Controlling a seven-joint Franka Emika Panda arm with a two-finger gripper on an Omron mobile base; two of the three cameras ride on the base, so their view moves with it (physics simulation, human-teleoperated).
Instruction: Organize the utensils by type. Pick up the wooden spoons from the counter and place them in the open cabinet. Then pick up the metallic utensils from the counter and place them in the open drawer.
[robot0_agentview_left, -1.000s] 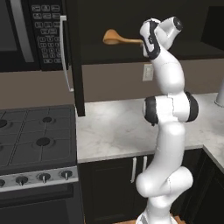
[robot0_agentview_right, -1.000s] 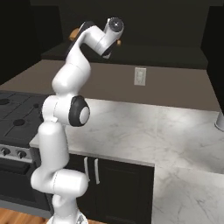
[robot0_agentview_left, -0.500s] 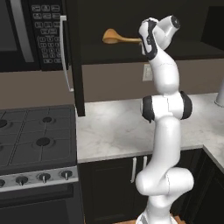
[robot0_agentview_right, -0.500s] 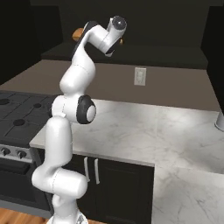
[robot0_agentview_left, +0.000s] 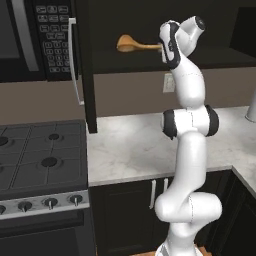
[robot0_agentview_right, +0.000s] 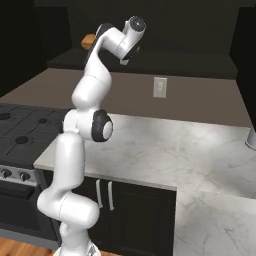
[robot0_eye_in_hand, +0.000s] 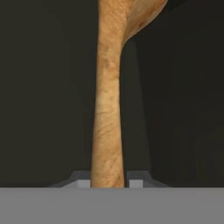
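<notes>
My gripper (robot0_eye_in_hand: 108, 181) is shut on the handle of a tan wooden spoon (robot0_eye_in_hand: 107, 109), which runs straight out ahead of the fingers (robot0_eye_in_hand: 135, 180). In the left base view the wooden spoon (robot0_agentview_left: 129, 44) lies level, bowl to the left, high up inside the open cabinet (robot0_agentview_left: 150, 62); the gripper (robot0_agentview_left: 162, 48) holds its right end. The spoon's tip (robot0_agentview_right: 89, 40) peeks out behind my upper arm in the right base view. The white marble counter (robot0_agentview_left: 130, 145) lies far below with no utensils in sight. The metallic utensils and the open drawer are out of view.
The cabinet's open black door (robot0_agentview_left: 89, 65) with its silver bar handle (robot0_agentview_left: 75, 60) hangs left of the spoon. A microwave (robot0_agentview_left: 30, 40) and a gas stove (robot0_agentview_left: 40, 155) are at the left. A wall outlet (robot0_agentview_left: 169, 82) sits behind the arm. Black base cabinets (robot0_agentview_right: 130, 200) stand below.
The arm's elbow has swung rightward and the arm stands more upright. The spoon stays gripped at about the same spot in the cabinet opening.
</notes>
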